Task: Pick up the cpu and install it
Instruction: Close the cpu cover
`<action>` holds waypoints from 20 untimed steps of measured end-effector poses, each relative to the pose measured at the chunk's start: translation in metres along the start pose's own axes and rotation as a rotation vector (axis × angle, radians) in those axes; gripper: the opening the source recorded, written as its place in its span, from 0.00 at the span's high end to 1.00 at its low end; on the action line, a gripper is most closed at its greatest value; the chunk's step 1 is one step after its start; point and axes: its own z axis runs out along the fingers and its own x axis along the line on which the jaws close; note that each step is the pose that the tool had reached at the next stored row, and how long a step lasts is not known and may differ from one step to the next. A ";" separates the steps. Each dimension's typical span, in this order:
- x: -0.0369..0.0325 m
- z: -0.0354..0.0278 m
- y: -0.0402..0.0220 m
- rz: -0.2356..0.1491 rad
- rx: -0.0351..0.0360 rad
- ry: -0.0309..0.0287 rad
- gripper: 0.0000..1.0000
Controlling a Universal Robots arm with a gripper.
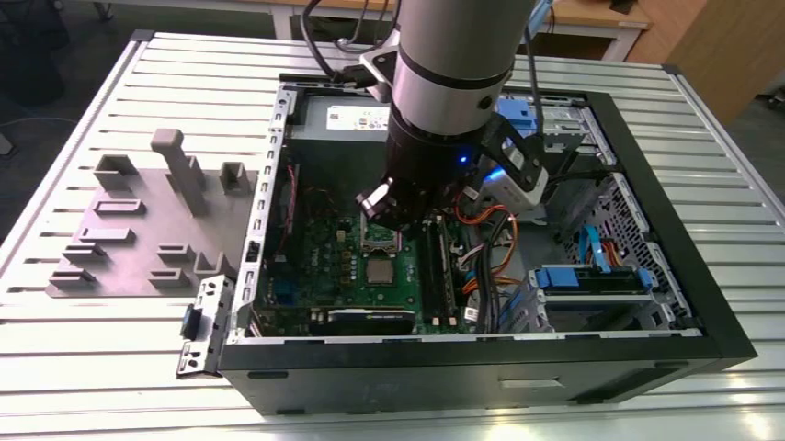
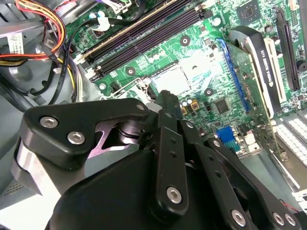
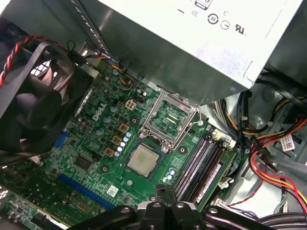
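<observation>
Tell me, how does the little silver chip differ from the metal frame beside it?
The chip is a solid, dull square; the frame is shinier, with an open middle. The chip is smaller; the frame is longer. Both are silvery metal, side by side on the green board.

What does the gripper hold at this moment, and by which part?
Nothing, as far as visible. The black gripper hangs above the green motherboard; the small flat silver square cpu lies on the board, apart from it.
</observation>
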 end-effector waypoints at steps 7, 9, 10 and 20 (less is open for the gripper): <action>0.0000 0.0000 -0.0001 -0.055 -0.0001 0.0021 0.89; 0.0000 0.0000 -0.0001 -0.064 0.0000 0.0026 0.89; 0.0001 0.0000 -0.0001 -0.067 0.0000 0.0026 0.89; 0.0001 0.0000 -0.0001 -0.077 -0.0001 0.0030 0.89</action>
